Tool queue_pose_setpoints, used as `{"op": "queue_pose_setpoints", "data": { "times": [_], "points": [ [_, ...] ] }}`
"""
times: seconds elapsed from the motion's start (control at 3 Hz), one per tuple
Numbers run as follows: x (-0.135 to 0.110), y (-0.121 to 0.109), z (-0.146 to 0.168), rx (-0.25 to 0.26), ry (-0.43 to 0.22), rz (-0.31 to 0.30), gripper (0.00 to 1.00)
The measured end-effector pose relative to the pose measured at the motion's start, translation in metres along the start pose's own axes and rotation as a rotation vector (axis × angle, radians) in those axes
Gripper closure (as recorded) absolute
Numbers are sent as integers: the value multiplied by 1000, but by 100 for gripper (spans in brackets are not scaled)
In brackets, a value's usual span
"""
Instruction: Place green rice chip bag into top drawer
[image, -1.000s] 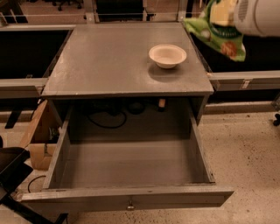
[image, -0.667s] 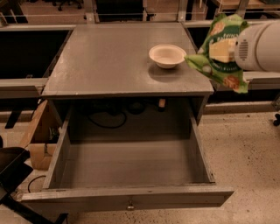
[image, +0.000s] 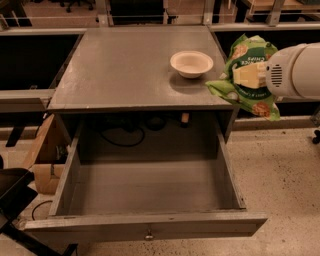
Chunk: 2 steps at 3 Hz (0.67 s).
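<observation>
1. Now the tool (image: 248, 75) grips the green rice chip bag (image: 251, 52) tight, in the air by the right edge of the surface (image: 125, 70), near the bowl (image: 191, 63).
2. The bag hangs lower than a second ago.
3. The top drawer (image: 150, 223) is open and waiting; the bag is not over it yet.

Pincer (image: 246, 75) at table's (image: 125, 65) right, clutching green rice chip bag (image: 250, 54) (seemingly aloft)
</observation>
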<state>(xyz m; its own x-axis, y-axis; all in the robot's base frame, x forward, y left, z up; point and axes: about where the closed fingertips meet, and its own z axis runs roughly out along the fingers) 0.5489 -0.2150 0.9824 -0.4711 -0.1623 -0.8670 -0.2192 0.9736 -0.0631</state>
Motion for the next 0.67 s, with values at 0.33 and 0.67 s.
{"op": "queue_pose_setpoints", "data": {
  "times": [0.33,0.67],
  "points": [
    [0,0,0,0,0,0,100],
    [28,19,9,-44,62,-32,100]
  ]
}}
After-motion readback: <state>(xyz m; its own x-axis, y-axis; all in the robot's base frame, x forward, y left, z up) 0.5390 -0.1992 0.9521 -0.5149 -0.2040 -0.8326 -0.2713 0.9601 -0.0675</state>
